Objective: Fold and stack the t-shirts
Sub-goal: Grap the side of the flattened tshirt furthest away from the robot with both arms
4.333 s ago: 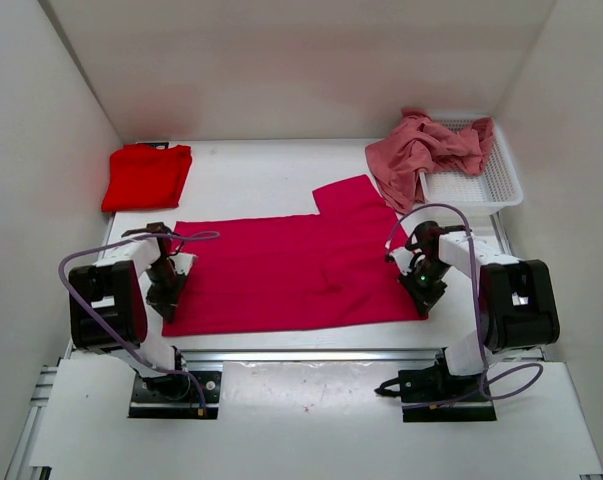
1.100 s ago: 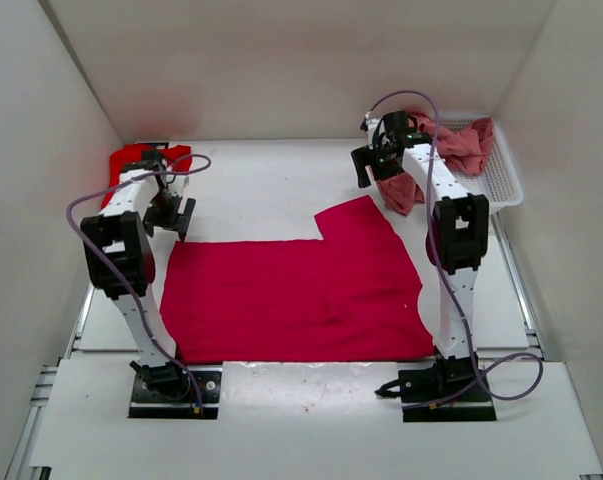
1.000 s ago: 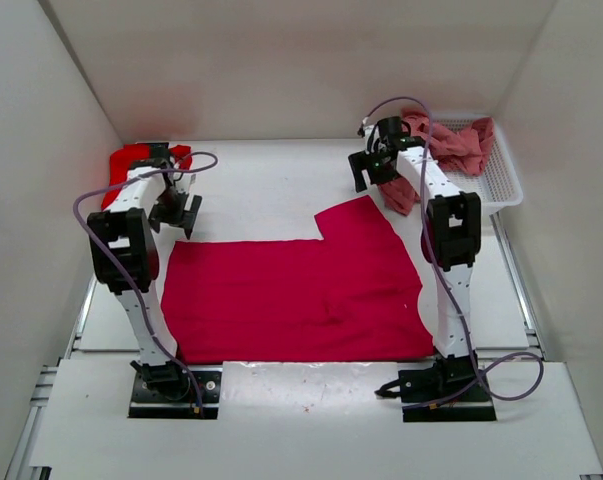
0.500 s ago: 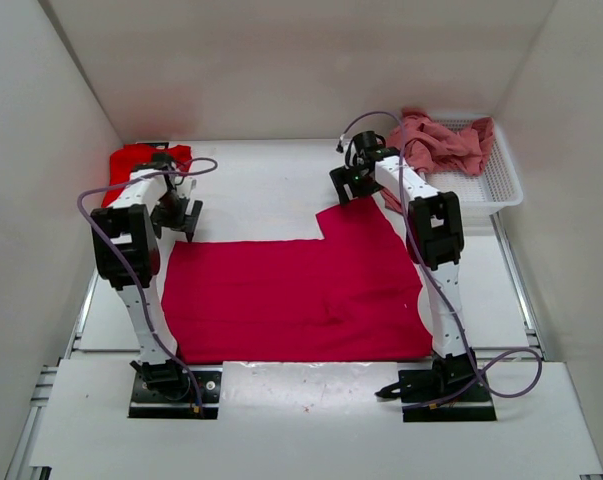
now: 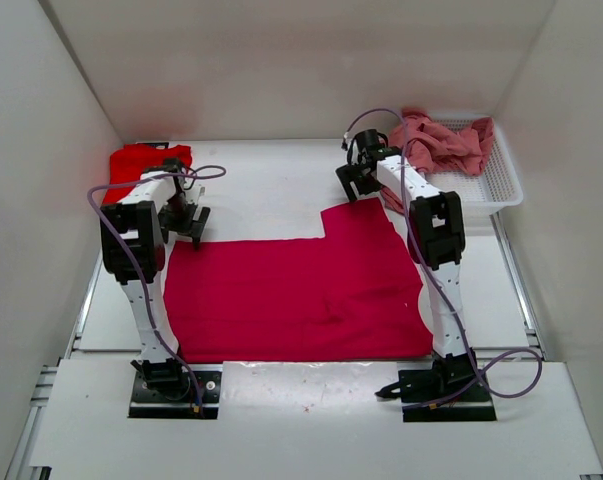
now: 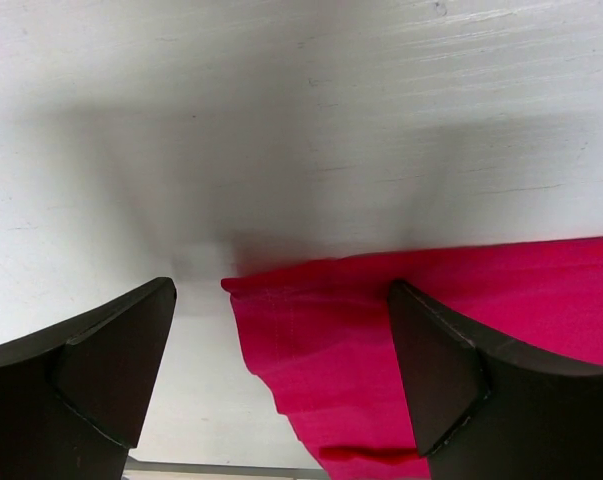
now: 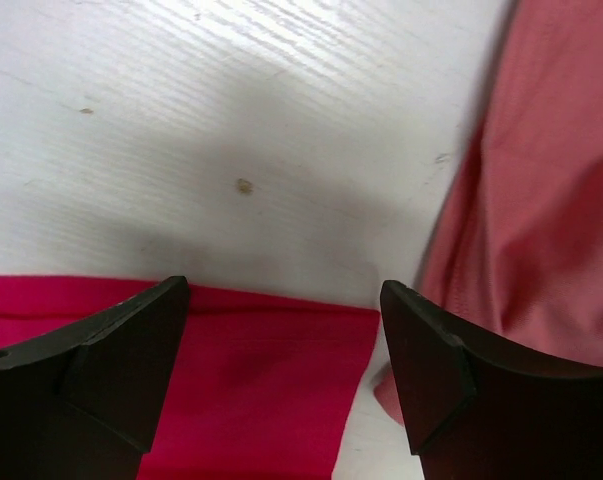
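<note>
The crimson-magenta t-shirt (image 5: pixel 296 290) lies spread flat mid-table, one sleeve reaching toward the back right. My left gripper (image 5: pixel 187 222) hovers open over its far left corner; in the left wrist view that corner (image 6: pixel 381 340) lies between the dark fingers (image 6: pixel 96 370), untouched. Over the far edge of the sleeve, my right gripper (image 5: pixel 353 183) is open too, with the sleeve's hem (image 7: pixel 241 370) between its fingers (image 7: pixel 431 370). The bright red t-shirt (image 5: pixel 141 165) sits folded at the back left. Crumpled over the basket's left and far side lies the salmon pink t-shirt (image 5: pixel 436 145), also in the right wrist view (image 7: pixel 541 220).
A white mesh basket (image 5: pixel 493 182) stands at the back right against the wall. White walls close in the table on the left, back and right. The pink shirt hangs close beside my right gripper. Both arms stretch far out from their bases.
The left gripper has shifted right and nearer, onto the magenta shirt's far left corner. The right gripper has swung left from the pink shirt and come down over the sleeve edge.
</note>
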`<control>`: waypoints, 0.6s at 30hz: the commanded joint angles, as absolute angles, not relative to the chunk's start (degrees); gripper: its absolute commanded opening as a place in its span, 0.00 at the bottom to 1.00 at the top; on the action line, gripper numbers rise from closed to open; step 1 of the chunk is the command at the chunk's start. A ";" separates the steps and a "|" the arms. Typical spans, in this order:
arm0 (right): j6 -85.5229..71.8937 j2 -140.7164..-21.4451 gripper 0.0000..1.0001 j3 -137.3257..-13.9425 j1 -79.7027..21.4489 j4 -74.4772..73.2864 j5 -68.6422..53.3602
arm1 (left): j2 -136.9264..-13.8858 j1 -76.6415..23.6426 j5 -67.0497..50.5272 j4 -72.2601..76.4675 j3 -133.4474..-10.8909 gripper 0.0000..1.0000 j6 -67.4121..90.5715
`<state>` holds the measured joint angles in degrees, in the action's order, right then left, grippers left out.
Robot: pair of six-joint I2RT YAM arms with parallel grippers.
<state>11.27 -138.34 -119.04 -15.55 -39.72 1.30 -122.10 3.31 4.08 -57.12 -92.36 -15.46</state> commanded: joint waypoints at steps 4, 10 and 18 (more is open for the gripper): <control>12.13 -135.17 0.76 -118.83 -14.76 -38.41 5.80 | -122.17 3.78 5.80 -55.72 -93.17 0.94 -15.38; 13.01 -133.25 0.76 -113.92 -13.10 -39.72 3.08 | -121.73 3.25 4.05 -56.86 -92.29 0.49 -16.69; 10.82 -130.52 0.78 -113.55 -11.43 -42.54 -9.20 | -120.15 1.24 5.36 -56.60 -90.27 0.00 -17.23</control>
<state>11.94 -134.58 -113.01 -12.21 -40.99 -2.04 -122.15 2.24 4.60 -56.95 -91.50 -16.71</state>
